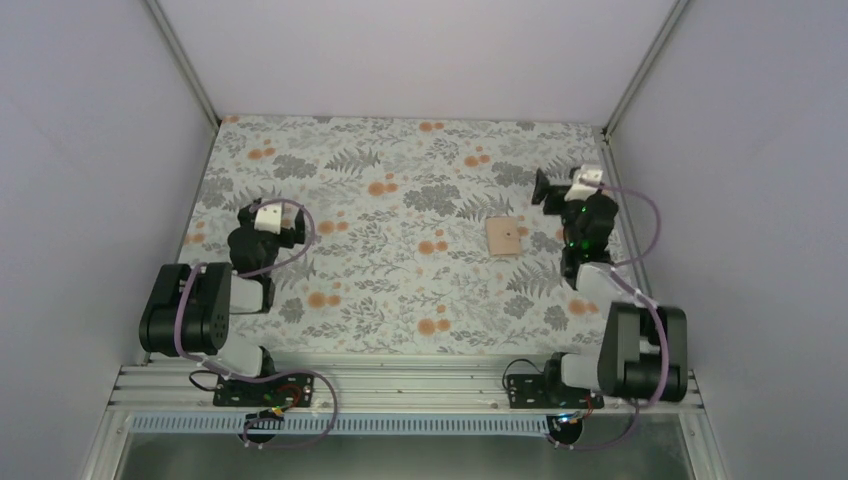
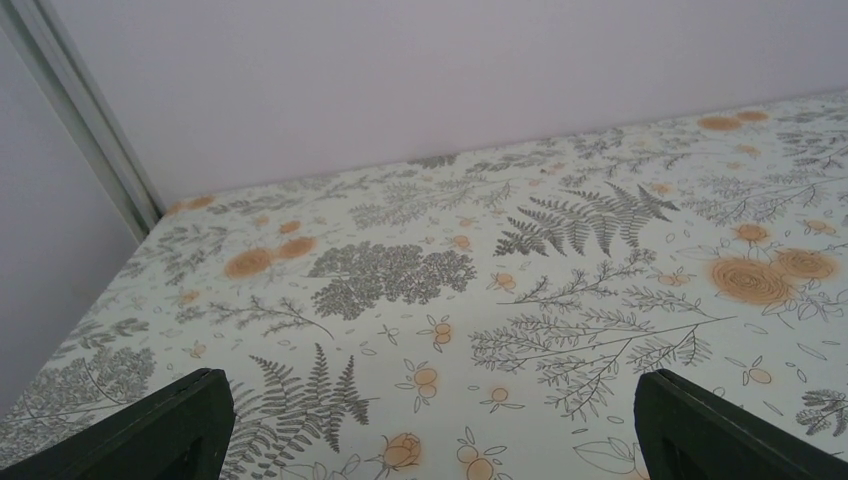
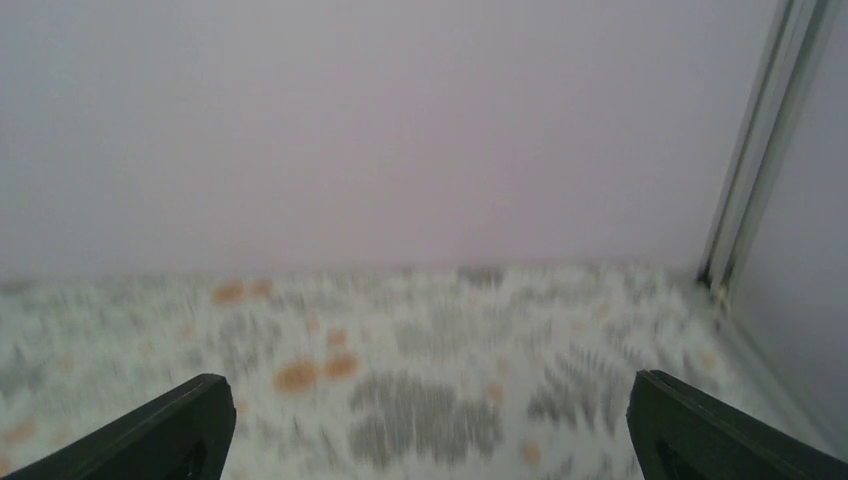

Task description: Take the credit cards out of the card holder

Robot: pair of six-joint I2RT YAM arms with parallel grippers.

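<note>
The card holder lies shut on the floral cloth right of centre, a small tan rectangle with a dark dot in its middle. No credit cards show; they are hidden or out of view. My right gripper is open and empty, above the cloth behind and right of the holder; its wrist view is blurred and shows only cloth between the black fingertips. My left gripper is open and empty at the left of the table, far from the holder; its wrist view shows only cloth between the fingertips.
A floral cloth covers the table. Pale walls with metal corner posts close in the back and both sides. The arm bases stand on a metal rail at the near edge.
</note>
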